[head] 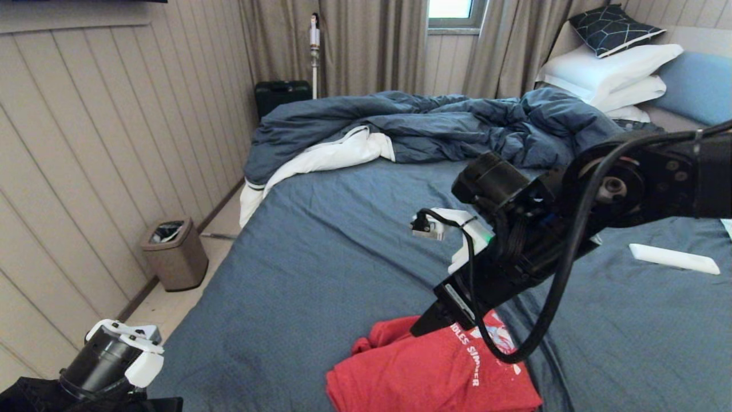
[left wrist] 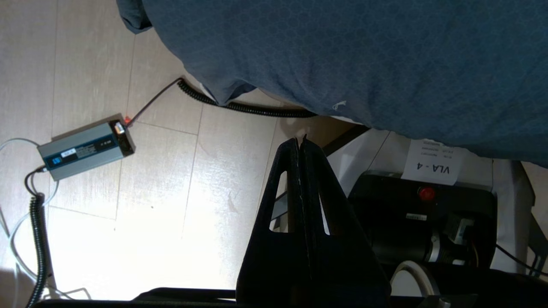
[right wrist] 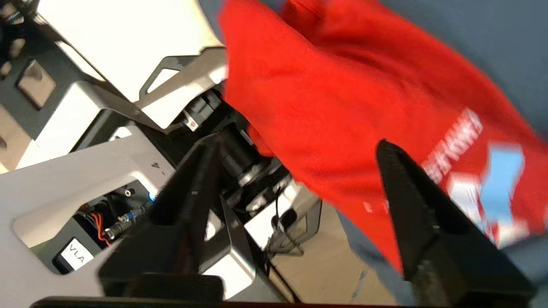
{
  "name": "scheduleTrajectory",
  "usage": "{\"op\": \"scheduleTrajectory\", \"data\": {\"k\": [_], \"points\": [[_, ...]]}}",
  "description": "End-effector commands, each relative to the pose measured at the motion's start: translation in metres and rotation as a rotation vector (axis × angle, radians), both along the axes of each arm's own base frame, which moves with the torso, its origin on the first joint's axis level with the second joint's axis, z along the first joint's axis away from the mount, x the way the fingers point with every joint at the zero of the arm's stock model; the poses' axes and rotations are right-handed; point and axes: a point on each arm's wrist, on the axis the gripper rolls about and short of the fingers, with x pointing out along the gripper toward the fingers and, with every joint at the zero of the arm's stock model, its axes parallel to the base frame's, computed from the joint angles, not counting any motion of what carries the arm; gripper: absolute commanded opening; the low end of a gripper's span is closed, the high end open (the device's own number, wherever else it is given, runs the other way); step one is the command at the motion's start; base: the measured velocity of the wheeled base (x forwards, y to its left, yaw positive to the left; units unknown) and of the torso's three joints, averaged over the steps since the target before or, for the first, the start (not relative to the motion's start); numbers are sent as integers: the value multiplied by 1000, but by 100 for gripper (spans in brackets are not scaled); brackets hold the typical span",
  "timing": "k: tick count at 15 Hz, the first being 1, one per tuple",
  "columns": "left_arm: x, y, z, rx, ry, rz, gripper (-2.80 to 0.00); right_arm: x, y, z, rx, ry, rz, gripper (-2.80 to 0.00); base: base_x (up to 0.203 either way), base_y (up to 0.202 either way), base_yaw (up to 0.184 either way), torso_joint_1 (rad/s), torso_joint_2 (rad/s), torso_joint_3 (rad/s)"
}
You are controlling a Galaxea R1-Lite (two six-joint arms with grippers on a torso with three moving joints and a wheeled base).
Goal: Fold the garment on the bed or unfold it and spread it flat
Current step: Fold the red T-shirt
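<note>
1. Hovering over the red T-shirt [head: 423,372], the right end effector [right wrist: 299,171] has its jaws spread wide with nothing between them; the cloth lies beneath.
2. The shirt sits bunched and partly folded on the bed [head: 320,269] at its near edge, print showing.
3. Judged step: between grasps, a fold just laid.
4. Next needs a fresh pinch on a free hem or sleeve.
5. The left end effector [left wrist: 302,143] hangs beside the bed, jaws pressed together, empty.

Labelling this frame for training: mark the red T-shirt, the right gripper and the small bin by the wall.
red T-shirt [head: 423,372], head view, on its plain red cloth.
right gripper [right wrist: 295,171], right wrist view, midway between its open fingertips.
bin [head: 177,260], head view, on its brown side wall.
</note>
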Motion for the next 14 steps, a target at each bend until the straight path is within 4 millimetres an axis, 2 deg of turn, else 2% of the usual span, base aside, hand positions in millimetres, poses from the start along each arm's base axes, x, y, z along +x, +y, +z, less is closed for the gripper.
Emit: {"op": "scheduleTrajectory", "data": {"k": [1, 2, 4, 6, 9, 11, 14], "points": [[0, 0, 1, -3, -6, 4, -280, -2, -13, 2, -12, 17, -46, -150, 0, 0, 0, 0, 0, 0], [0, 0, 2, -7, -13, 4, -280, -4, -16, 0, -25, 26, -60, -280, 0, 0, 0, 0, 0, 0], [-1, 1, 7, -16, -39, -2, -280, -15, -27, -14, -83, 63, -90, -280, 0, 0, 0, 0, 0, 0], [-3, 2, 13, -25, -69, -8, -280, -16, -49, -25, -106, 82, -161, -280, 0, 0, 0, 0, 0, 0], [-4, 7, 6, 0, -35, 9, -280, -24, -75, -42, -125, 96, -239, -280, 0, 0, 0, 0, 0, 0], [-2, 6, 5, 6, -24, 6, -280, -31, -82, -52, -131, 93, -259, -280, 0, 0, 0, 0, 0, 0], [-4, 8, 6, 2, -31, 11, -280, -35, -81, -69, -143, 114, -256, -280, 0, 0, 0, 0, 0, 0]]}}
